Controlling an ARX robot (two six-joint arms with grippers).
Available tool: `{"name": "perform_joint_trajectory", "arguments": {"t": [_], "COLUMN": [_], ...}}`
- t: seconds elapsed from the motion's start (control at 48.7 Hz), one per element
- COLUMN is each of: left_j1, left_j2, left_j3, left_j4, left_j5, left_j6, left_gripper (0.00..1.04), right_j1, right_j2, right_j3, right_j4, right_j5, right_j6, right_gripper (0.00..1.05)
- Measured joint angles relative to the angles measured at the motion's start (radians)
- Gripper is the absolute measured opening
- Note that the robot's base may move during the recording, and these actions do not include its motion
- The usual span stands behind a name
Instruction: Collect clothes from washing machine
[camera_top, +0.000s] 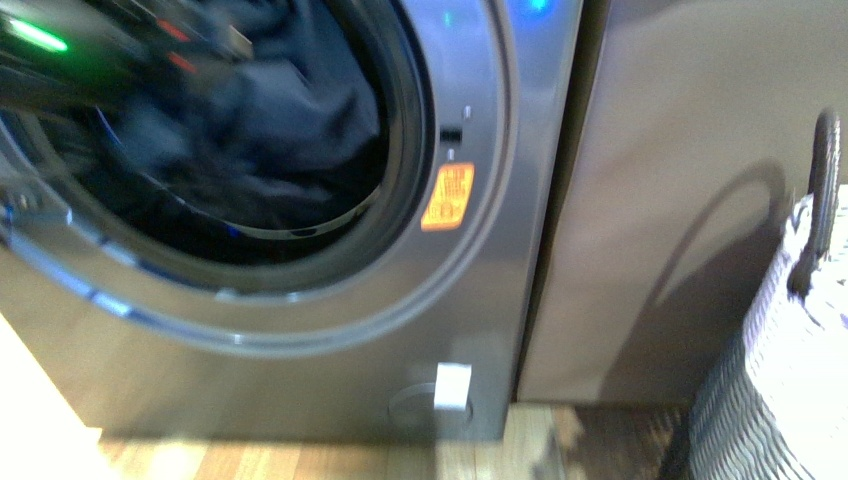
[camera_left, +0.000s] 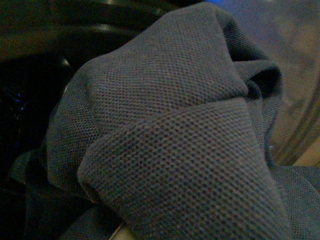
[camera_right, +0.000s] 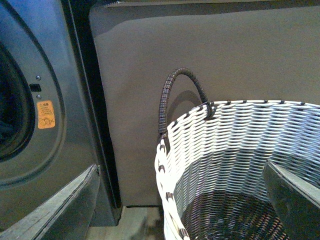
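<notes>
Navy clothes (camera_top: 290, 120) lie in the washing machine (camera_top: 480, 280), basket (camera_top: 780, 380) nearby.

The left arm (camera_top: 90, 60) stretches forward, blurred — the right gripper (camera_right: 180, 167) gapes wide.
</notes>
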Motion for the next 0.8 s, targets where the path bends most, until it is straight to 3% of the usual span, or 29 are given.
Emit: {"name": "perform_joint_trajectory", "arguments": {"t": [0.329, 0.801], "left_j1": [-0.064, -0.226], "left_j2": [-0.181, -0.072], "left_j3": [0.099, 0.653], "left_j4": [-0.159, -0.412], "left_j5": [0.066, 0.053], "left_j6": [0.046, 0.125], "left_gripper": [0.13, 0.13], "right_j1": [0.000, 0.000], "right_j2": [0.000, 0.000], "right_j3": [0.000, 0.000], "right_j4": [0.000, 0.000], "right_j5": [0.000, 0.000], "right_j6": [0.000, 0.000], "right_gripper": [0.97, 0.97]}}
